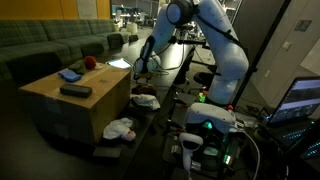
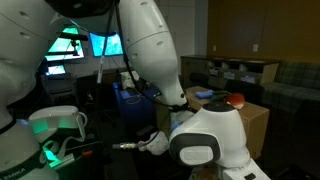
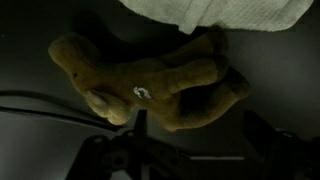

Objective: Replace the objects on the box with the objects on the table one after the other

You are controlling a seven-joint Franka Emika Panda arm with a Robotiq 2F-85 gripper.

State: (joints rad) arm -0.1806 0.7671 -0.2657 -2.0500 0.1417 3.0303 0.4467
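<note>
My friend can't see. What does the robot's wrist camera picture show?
A brown stuffed toy lies on a dark surface, filling the middle of the picture. A white cloth runs along the top edge above it. The pincer shows dimly at the bottom, too dark to tell if it is open.

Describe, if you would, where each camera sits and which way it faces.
Exterior view: beside the robot, looking across the brown cardboard box toward the green sofa; part of the white robot arm shows.
Exterior view: close behind the arm, looking past it to the box and lit monitors.
Wrist view: looks down on a brown plush toy; dark fingers dimly at the bottom.
Both exterior views share the box, arm and small red ball.
</note>
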